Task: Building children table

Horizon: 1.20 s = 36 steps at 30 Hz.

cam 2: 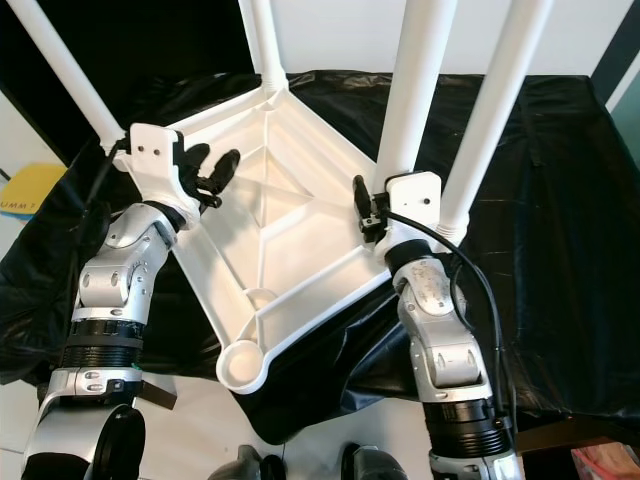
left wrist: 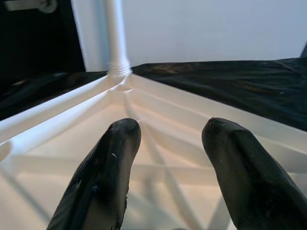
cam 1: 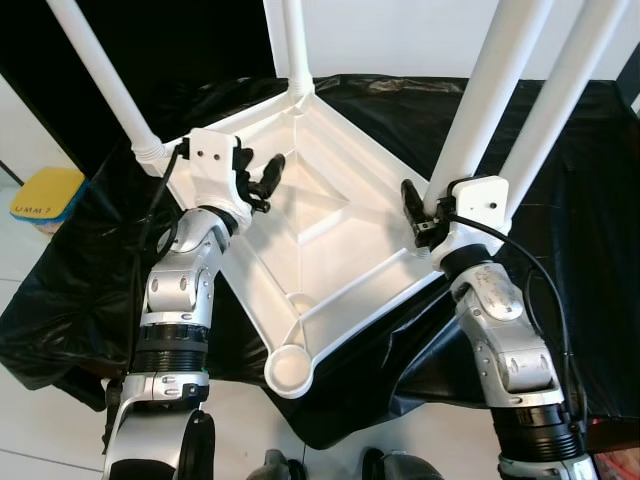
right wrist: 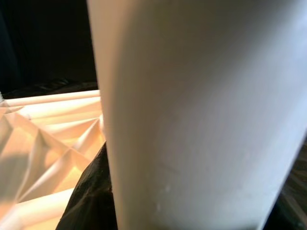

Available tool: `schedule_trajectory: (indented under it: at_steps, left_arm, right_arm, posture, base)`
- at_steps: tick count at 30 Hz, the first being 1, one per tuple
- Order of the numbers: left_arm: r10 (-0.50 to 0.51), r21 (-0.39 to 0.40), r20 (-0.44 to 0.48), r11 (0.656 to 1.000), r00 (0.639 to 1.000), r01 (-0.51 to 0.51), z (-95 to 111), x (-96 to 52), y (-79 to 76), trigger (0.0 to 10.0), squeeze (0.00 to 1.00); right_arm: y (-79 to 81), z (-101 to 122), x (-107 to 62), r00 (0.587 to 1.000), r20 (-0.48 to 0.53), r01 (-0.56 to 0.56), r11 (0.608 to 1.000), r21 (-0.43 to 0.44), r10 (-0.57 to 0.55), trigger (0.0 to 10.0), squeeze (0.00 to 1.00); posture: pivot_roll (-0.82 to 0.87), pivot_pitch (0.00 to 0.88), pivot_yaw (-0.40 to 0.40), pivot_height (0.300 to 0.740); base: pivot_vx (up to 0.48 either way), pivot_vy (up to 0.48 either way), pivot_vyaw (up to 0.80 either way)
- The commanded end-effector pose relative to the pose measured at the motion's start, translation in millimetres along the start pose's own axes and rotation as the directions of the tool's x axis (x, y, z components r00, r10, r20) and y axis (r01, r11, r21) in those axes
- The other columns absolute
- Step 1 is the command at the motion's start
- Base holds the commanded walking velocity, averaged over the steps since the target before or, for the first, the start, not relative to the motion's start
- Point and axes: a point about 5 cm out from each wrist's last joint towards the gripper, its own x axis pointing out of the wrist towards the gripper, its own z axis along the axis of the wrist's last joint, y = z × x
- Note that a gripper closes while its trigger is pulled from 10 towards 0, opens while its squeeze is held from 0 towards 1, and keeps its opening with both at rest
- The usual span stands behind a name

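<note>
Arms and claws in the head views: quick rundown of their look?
Both arms are silver, segmented metal with black ribbed rings near the base. Each ends in a white boxy wrist housing; the left claw has two long, rounded black fingers. Black cables loop along the forearms. The right claw is black too.

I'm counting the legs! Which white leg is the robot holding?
The leg second from the right, clasped low down by the right end effector. Nothing grips the others.
</note>
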Motion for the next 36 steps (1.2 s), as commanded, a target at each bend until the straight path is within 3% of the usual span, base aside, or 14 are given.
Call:
schedule_trajectory:
  at_steps: [1, 21, 36]
  left_arm:
    - [0.114, -0.006, -0.013, 0.994, 0.993, -0.114, -2.1, -4.4, 8.8, 10.0, 0.0]
    - [0.069, -0.007, -0.035, 0.998, 0.997, -0.069, -7.2, 0.2, -3.3, 10.0, 0.0]
    - [0.077, 0.019, -0.02, 0.997, 0.997, -0.076, -8.3, -0.8, -5.7, 10.0, 0.0]
  right_arm:
    - [2.2, 2.5, 1.9, 1.0, 0.021, -0.013, 1.0, 0.008, 0.013, 10.0, 0.0]
    - [-11.8, -4.1, 3.6, 1.0, 0.008, 0.026, 0.999, -0.033, -0.026, 10.0, 0.0]
    - [-26.2, -8.2, 3.2, 0.995, 0.008, 0.098, 0.994, -0.051, -0.097, 10.0, 0.0]
  posture:
    - [-0.14, 0.113, 0.026, 0.74]
    - [-0.16, 0.075, 0.033, 0.74]
    - [-0.16, 0.045, 0.004, 0.74]
  base:
    - [0.0, 0.45, 0.0]
    - [0.0, 0.451, 0.0]
    - [0.0, 0.0, 0.0]
